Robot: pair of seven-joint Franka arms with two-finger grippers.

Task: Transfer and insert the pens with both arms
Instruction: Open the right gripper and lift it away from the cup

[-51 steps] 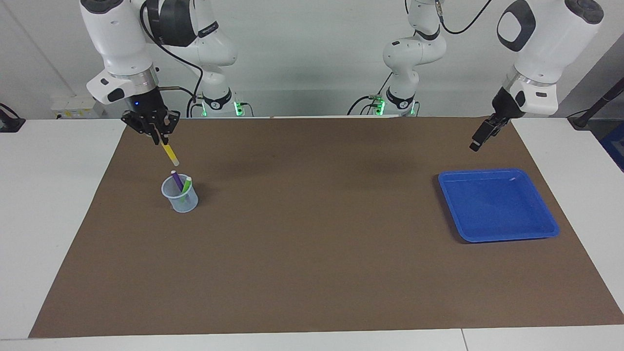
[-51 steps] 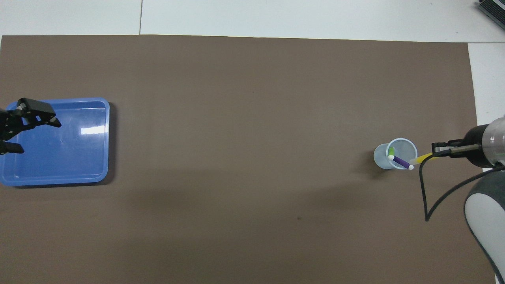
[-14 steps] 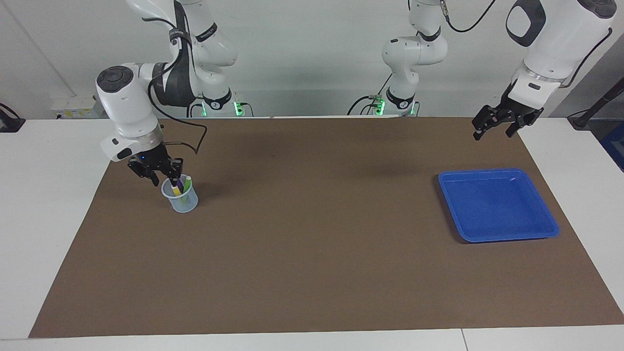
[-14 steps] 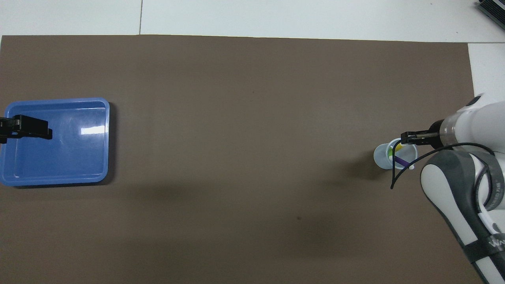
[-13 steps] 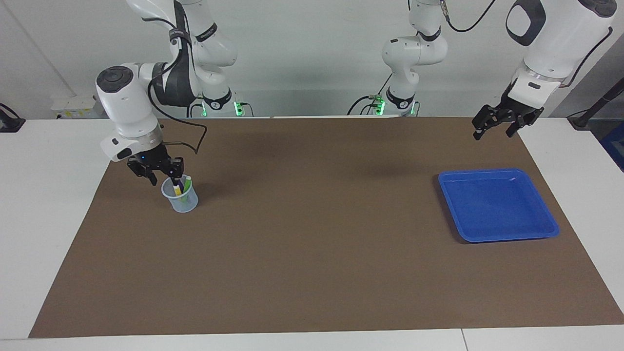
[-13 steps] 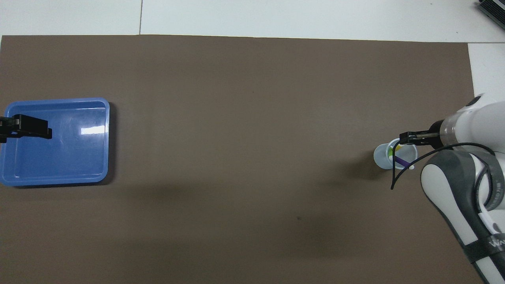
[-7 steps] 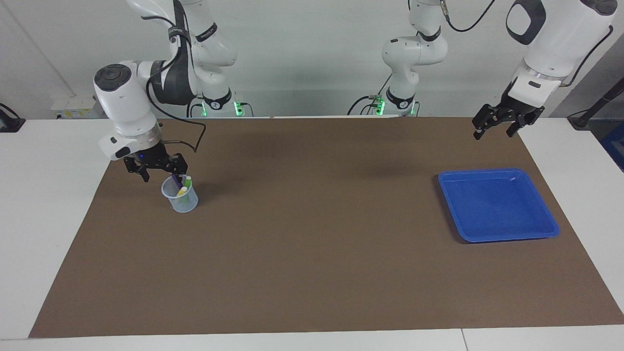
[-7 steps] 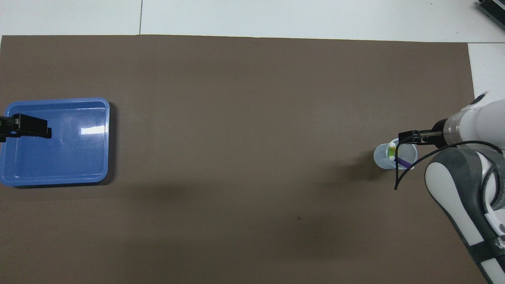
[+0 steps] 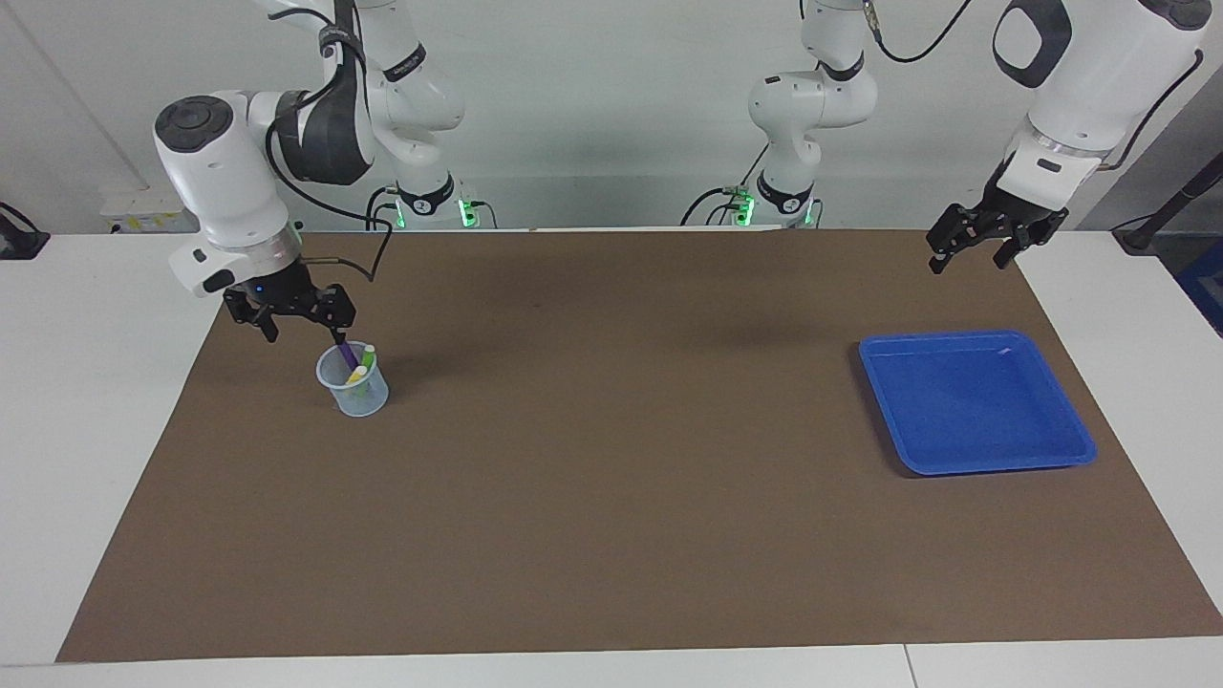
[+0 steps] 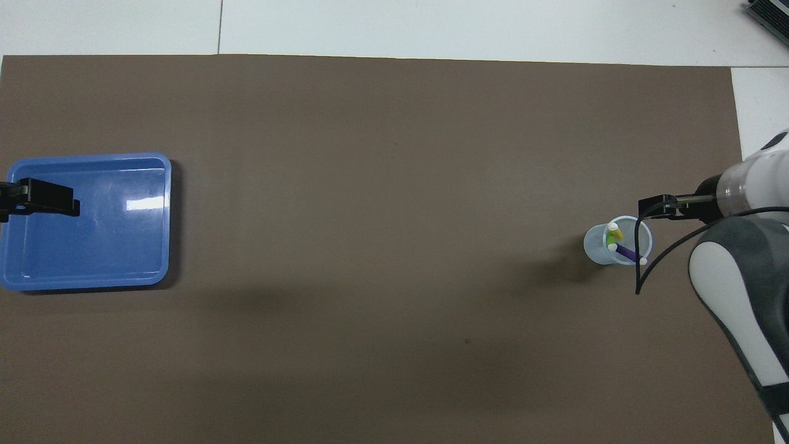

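All three pens stand in the cup [image 9: 353,380] near the corner of the brown mat [image 9: 611,535] at the right arm's end of the bench [image 9: 96,401], on the robots' side: the purple pen [image 9: 348,354], green pen [image 9: 367,358] and yellow pen [image 9: 355,376] lean together inside it, pale ends up. The right gripper [image 9: 297,322] hangs just above the cup's rim, fingers apart and holding nothing. The left gripper [image 9: 981,247] waits in the air high above the blue tray at the left arm's end, its fingers likewise apart and empty.

By the look of things, the inserting step is done: the tray lies bare and no pen is left outside the cup. What remains, most likely, is for the right arm to rise straight up clear of the pen tops, since a sideways drift could catch one and tip the light cup.

The facing view gives the heights: it shows the right gripper free of the pens and the left gripper high above the tray. The overhead view cannot settle that, though there too the left gripper [image 10: 43,202] is over the tray [image 10: 123,271]. It does look straight down into the cup [image 10: 627,240], showing how the pens cross inside and that the right gripper [image 10: 654,206] sits off to one side of the rim.
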